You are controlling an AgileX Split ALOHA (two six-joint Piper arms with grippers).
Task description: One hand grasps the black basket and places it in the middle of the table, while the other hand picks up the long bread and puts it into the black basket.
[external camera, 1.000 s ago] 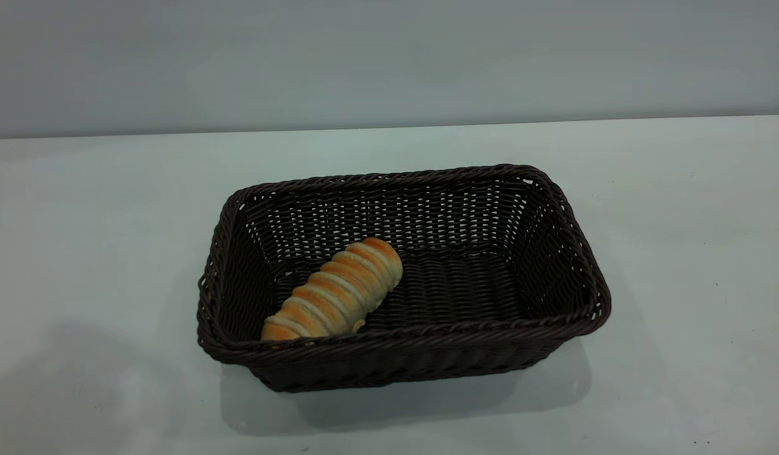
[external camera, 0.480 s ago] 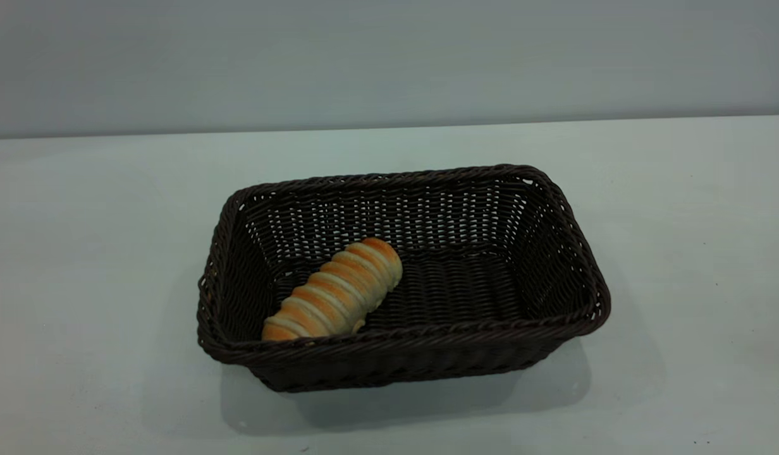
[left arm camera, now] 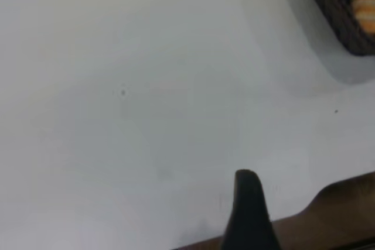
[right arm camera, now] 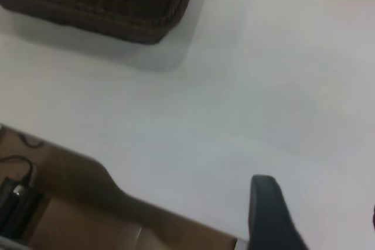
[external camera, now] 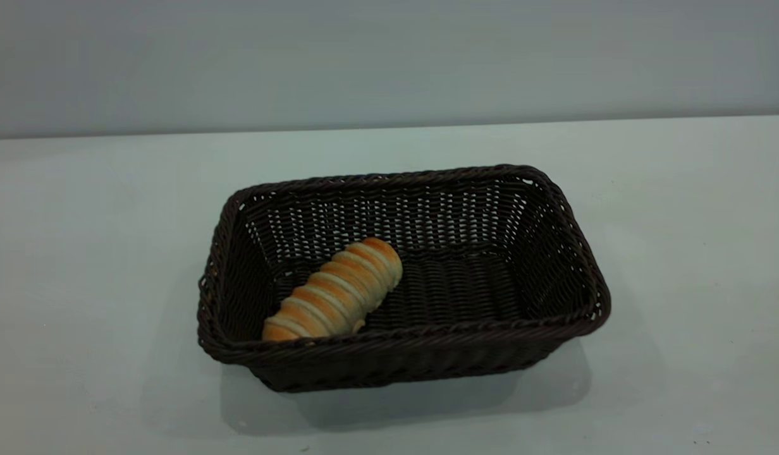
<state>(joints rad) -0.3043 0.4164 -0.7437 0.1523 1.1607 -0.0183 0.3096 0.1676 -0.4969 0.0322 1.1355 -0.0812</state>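
Pale white-grey counter (external camera: 98,265) runs wide beneath a plain grey wall, and near its middle stands the black basket (external camera: 403,370), a large rectangular dark woven wicker piece with flared see-through sides and a braided rim. Inside it lies the long bread (external camera: 334,291), a golden-orange and cream loaf with crosswise ridges, resting on the basket floor toward 9 o'clock, its axis running from about 7 o'clock up to 1 o'clock, the lower end close against the near wall.

Neither arm appears in the exterior view. The left claw's wrist view shows one dark fingertip (left arm camera: 249,212) over bare counter near its edge, with a basket corner and bread well apart; whether that claw is wide or narrow cannot be told. The right claw's fingertip (right arm camera: 269,215) likewise hangs over bare counter, away from the basket; its spread cannot be told.
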